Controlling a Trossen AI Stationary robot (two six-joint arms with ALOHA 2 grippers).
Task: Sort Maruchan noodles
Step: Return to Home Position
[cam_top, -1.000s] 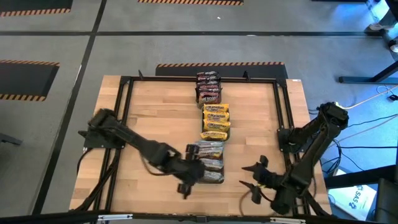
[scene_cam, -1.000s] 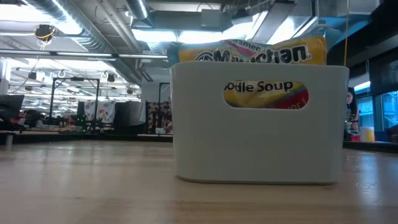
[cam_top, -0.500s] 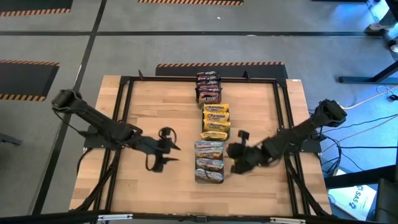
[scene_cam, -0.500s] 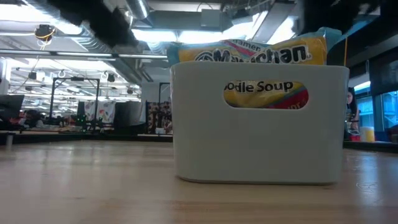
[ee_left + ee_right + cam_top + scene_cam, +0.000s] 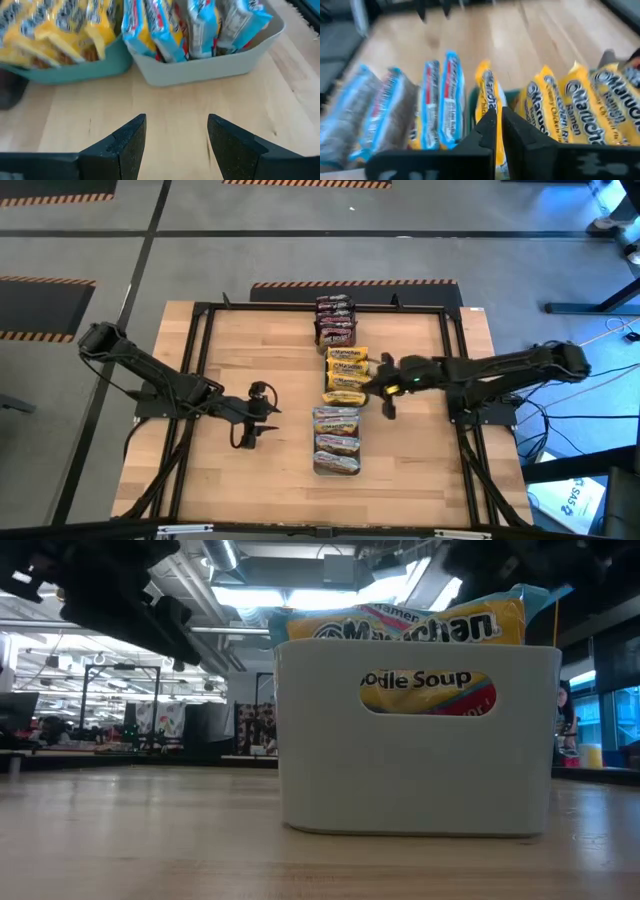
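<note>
Wooden table [image 5: 250,350] carries the Maruchan noodles [image 5: 346,375], sorted (yellow in the teal bin [image 5: 75,75], blue-edged in the gray bin [image 5: 210,70]). The left gripper [image 5: 175,127] hovers near the gray bin, fingers spread and empty. The right gripper [image 5: 499,117] hangs by the teal bin with its fingers pressed together on nothing.

- Three bins stood in one row down the middle of the table [image 5: 250,350], close end to end.
- The middle bin [image 5: 347,376] lay just left of the right gripper [image 5: 374,386].
- The far bin [image 5: 336,320] lay beyond that gripper, farther up the table.
- The near bin [image 5: 337,442] lay right of the left gripper [image 5: 266,412], bare table between.
- Maruchan noodle packs [image 5: 347,365] stood on edge in every bin.
</note>
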